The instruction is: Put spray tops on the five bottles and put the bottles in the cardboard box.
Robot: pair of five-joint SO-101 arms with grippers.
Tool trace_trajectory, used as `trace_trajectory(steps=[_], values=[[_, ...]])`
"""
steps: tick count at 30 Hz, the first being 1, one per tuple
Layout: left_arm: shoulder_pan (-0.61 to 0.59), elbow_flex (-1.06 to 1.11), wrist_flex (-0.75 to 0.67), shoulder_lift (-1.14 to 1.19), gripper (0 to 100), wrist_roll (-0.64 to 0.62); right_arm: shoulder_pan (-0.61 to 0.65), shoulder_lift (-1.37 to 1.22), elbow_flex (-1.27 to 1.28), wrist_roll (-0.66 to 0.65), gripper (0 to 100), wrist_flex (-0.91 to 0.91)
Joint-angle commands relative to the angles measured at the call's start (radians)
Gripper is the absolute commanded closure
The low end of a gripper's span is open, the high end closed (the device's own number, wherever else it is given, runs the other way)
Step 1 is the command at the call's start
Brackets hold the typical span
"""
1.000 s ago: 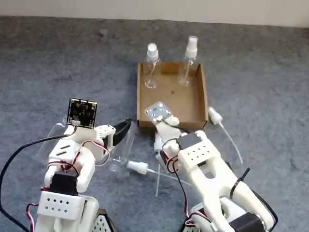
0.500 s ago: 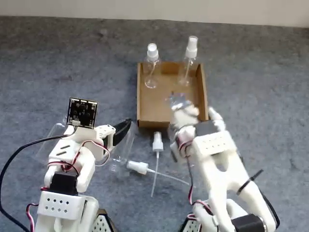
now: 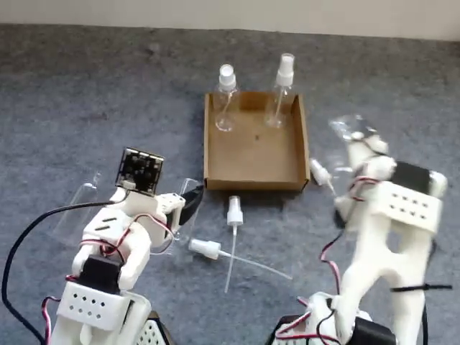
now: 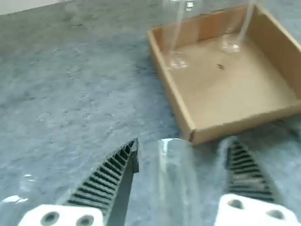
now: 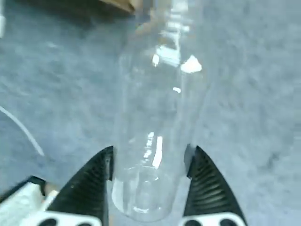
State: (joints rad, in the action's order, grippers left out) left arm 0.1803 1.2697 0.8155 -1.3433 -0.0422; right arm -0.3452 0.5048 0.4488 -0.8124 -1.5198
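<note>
Grey carpet [image 3: 108, 86], two boxed bottles [image 3: 225, 108], three spray tops [image 3: 233, 213]

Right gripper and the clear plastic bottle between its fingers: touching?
Touching. Right wrist view: the clear plastic bottle sits between the right gripper's fingers, both pressed against its sides, no gap.

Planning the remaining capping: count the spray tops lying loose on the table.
3 spray tops: one just before the cardboard box's near wall, one nearer the left arm, one beside the box's right wall. Others may be hidden.
</note>
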Motion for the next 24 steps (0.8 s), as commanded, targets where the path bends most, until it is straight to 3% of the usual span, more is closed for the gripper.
trace_trajectory(steps=[1,10,14,24], values=[[0.084,-0.142,0.032,0.128,81,0.005,-0.171,0.025,-0.056,-0.083,98.5,0.107],[0.337,-0.476,0.133,0.736,81,0.000,-0.325,-0.277,0.002,-0.086,98.5,0.375],[0.338,-0.572,0.115,0.977,81,-0.005,-0.329,-0.386,-0.019,-0.170,98.6,0.397],[0.340,-0.826,0.114,1.354,79,-0.261,-0.335,-0.470,-0.127,-0.199,98.6,0.398]])
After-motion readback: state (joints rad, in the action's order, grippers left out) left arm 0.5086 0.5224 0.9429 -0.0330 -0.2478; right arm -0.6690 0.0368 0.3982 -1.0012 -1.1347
